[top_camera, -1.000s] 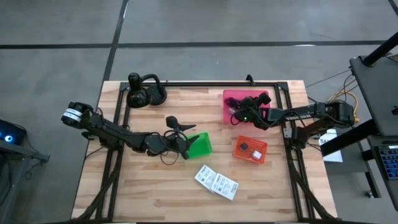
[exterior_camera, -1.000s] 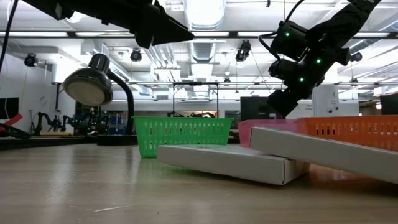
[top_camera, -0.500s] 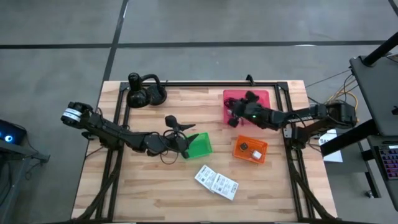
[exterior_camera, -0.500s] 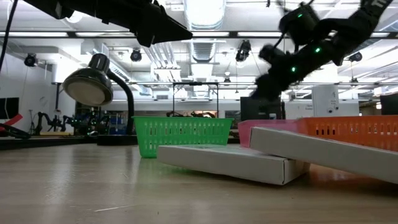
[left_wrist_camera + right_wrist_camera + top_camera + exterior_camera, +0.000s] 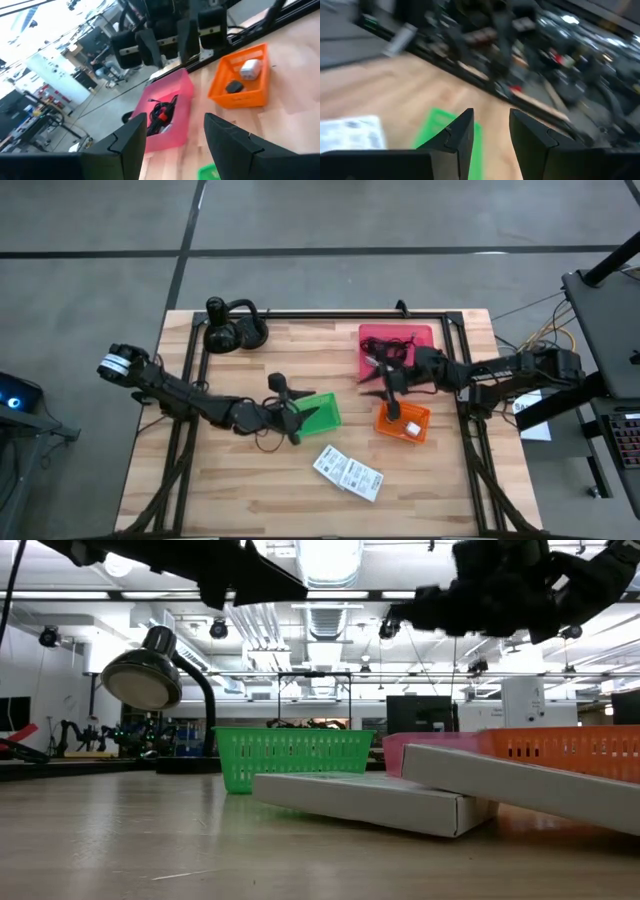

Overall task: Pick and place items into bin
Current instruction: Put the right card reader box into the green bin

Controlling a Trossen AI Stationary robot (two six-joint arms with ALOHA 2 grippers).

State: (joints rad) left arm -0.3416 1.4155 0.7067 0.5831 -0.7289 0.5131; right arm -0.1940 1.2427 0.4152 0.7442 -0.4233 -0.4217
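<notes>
A green bin (image 5: pixel 320 412) stands mid-table, and my left gripper (image 5: pixel 298 414) hangs level at its left edge, open with nothing between its fingers (image 5: pixel 172 140). A pink bin (image 5: pixel 400 338) at the far right holds a black-red cable (image 5: pixel 161 112). An orange bin (image 5: pixel 403 421) nearer the front holds a white piece (image 5: pixel 250 66) and a dark piece (image 5: pixel 233 87). My right gripper (image 5: pixel 384 387) hovers level between these two bins, above them, pointing toward the green bin (image 5: pixel 437 130). It is open and holds nothing (image 5: pixel 492 132). Two white flat packets (image 5: pixel 347 472) lie on the wood near the front.
A black desk lamp stands on the table's far left part. A black frame (image 5: pixel 330 313) runs along the far edge and down both sides. Bare wood lies at the near left of the table.
My right gripper has risen from over the pink bin and moved a little toward the near edge. It has swung from pointing down to level, now aimed toward the table's left. The left arm has kept still.
</notes>
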